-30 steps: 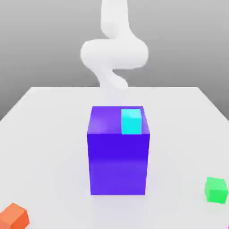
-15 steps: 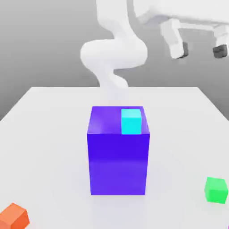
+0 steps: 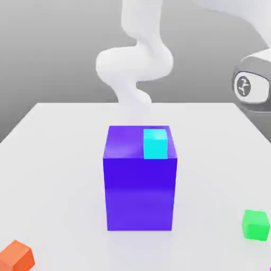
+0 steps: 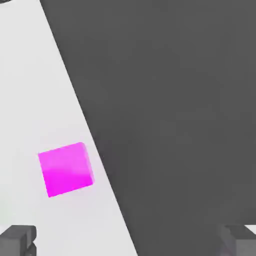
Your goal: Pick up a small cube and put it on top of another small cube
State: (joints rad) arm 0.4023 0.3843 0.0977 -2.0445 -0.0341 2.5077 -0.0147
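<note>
The pincer (image 4: 129, 242) is standing apart and empty; the magenta cube (image 4: 66, 169) is lying beside an edge of the tabletop (image 4: 30, 90); the cyan cube (image 3: 155, 144) is resting on the blue block (image 3: 139, 193); grasping and stacking are both remaining.

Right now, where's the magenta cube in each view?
Exterior view: just a sliver of the magenta cube, at the bottom right corner, below the green cube.
Hand view: in plain sight, near the table's edge, between the open fingers and nearer one of them.
Shared landmark: the white table.
</note>
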